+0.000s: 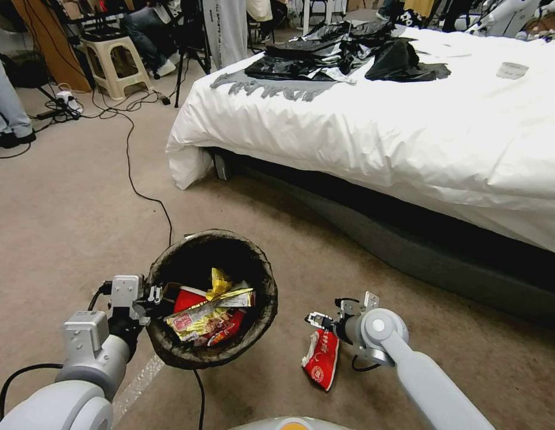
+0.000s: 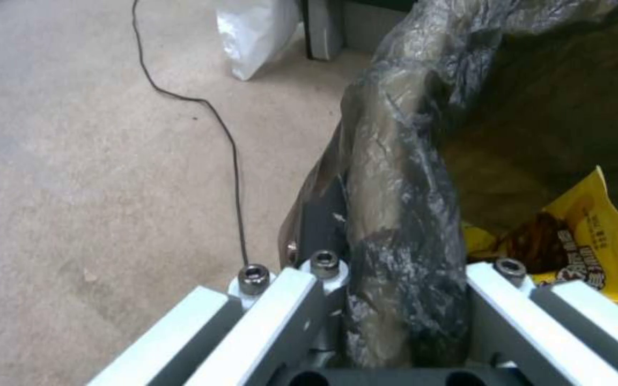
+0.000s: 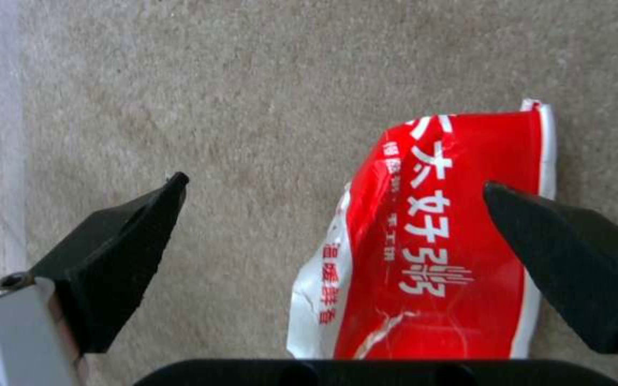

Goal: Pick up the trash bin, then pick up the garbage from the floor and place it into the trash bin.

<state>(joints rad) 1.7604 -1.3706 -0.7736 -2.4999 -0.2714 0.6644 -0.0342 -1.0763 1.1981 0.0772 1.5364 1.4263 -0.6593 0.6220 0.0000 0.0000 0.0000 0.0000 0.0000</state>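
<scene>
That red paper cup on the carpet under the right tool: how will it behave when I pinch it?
The red cup looks like crushed, creased, glossy paper lying on the carpet, so it will probably keep its shape when lifted. It is likely very light and may slide between the pads. The right tool is open above it, offset toward one edge, so a pinch might catch only a corner.

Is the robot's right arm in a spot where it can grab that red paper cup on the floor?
Probably yes. The right gripper hangs just over the red paper cup with its jaws open, one to either side of it, and only bare carpet lies around it.
</scene>
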